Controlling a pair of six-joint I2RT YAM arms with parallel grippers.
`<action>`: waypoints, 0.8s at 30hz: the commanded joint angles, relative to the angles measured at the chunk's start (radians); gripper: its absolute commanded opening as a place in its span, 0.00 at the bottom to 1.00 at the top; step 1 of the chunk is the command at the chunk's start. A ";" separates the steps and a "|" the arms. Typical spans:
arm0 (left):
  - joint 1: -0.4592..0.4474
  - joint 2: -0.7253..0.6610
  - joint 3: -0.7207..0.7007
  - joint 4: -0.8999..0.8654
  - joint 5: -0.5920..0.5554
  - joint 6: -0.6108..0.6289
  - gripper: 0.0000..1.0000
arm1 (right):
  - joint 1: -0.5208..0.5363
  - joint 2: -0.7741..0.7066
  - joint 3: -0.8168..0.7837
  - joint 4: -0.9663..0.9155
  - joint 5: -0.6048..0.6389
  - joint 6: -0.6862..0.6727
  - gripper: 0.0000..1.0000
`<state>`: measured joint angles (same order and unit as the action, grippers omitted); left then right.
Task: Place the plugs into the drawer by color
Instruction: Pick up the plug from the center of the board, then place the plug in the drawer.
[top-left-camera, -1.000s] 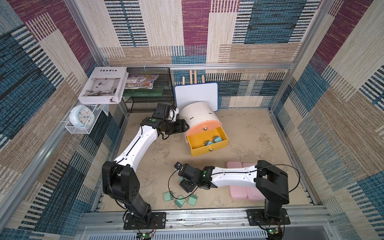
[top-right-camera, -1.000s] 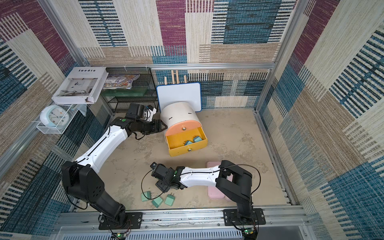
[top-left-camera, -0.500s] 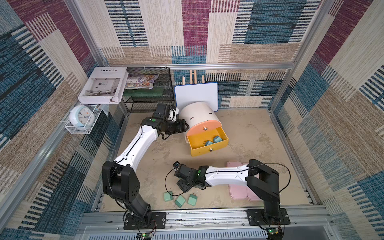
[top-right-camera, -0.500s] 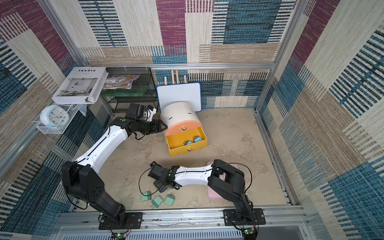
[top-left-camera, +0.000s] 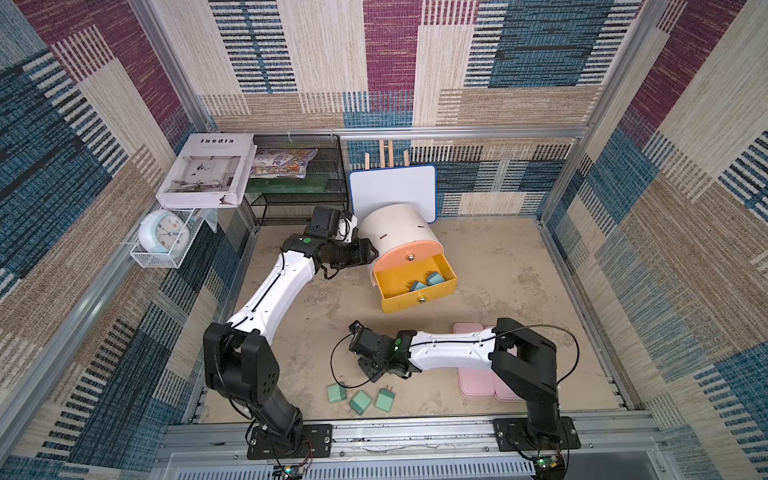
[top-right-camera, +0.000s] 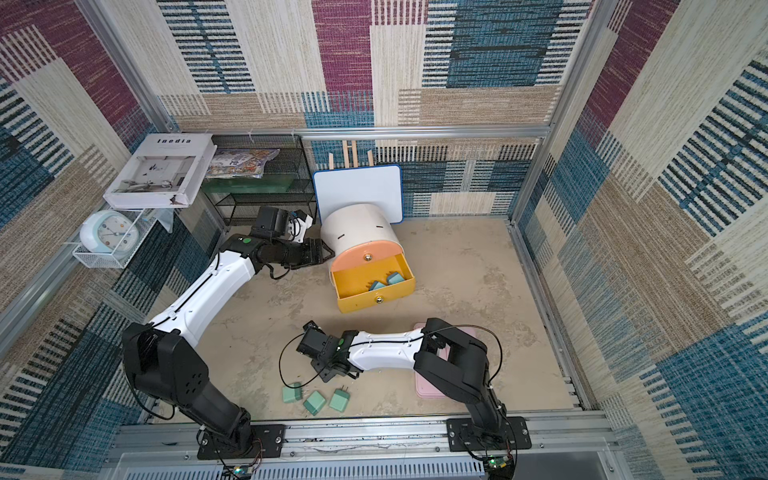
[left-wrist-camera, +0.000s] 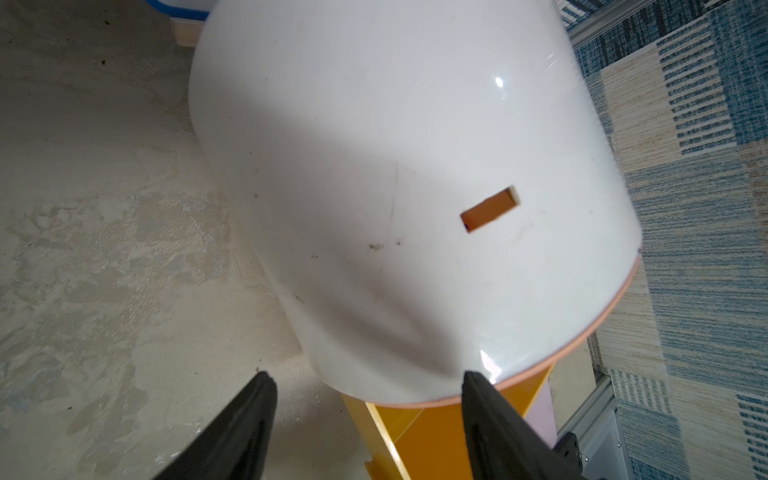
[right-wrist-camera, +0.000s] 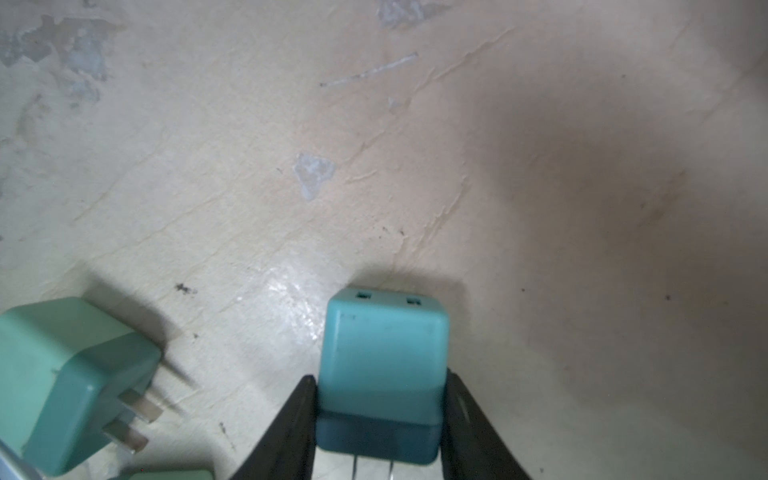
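In the right wrist view my right gripper (right-wrist-camera: 380, 376) is shut on a blue plug (right-wrist-camera: 382, 357), a finger pressed to each side, low over the floor. A green plug (right-wrist-camera: 70, 382) lies close beside it. In both top views three green plugs (top-left-camera: 360, 402) (top-right-camera: 314, 402) lie near the front rail, just in front of the right gripper (top-left-camera: 376, 372). The white drawer cabinet (top-left-camera: 399, 232) has its yellow drawer (top-left-camera: 415, 299) pulled out, with two blue plugs (top-left-camera: 417, 286) inside. My left gripper (left-wrist-camera: 361, 374) is open, its fingertips at the cabinet's (left-wrist-camera: 395, 166) side.
Two flat pink trays (top-left-camera: 478, 382) lie at the front right, partly under my right arm. A whiteboard (top-left-camera: 392, 191) leans behind the cabinet. A black mesh shelf (top-left-camera: 299, 187), a book (top-left-camera: 205, 170) and a clock (top-left-camera: 164, 237) stand at the back left.
My right gripper's jaws have narrowed onto the blue plug, and the wrist has shifted slightly near the green plugs. My left arm has stayed at the cabinet.
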<state>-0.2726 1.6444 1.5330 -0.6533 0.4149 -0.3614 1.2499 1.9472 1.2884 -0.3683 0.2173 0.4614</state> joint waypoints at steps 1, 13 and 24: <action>0.000 -0.012 -0.002 -0.006 0.002 0.004 0.74 | 0.001 -0.068 0.006 -0.024 0.027 0.014 0.36; 0.001 0.003 0.017 -0.004 0.005 0.000 0.74 | -0.118 -0.349 0.134 -0.199 0.194 -0.040 0.37; 0.001 0.013 0.030 -0.005 0.006 -0.004 0.75 | -0.336 -0.325 0.201 -0.207 0.056 -0.113 0.38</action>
<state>-0.2718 1.6531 1.5524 -0.6529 0.4149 -0.3622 0.9302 1.6062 1.4696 -0.5655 0.3225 0.3717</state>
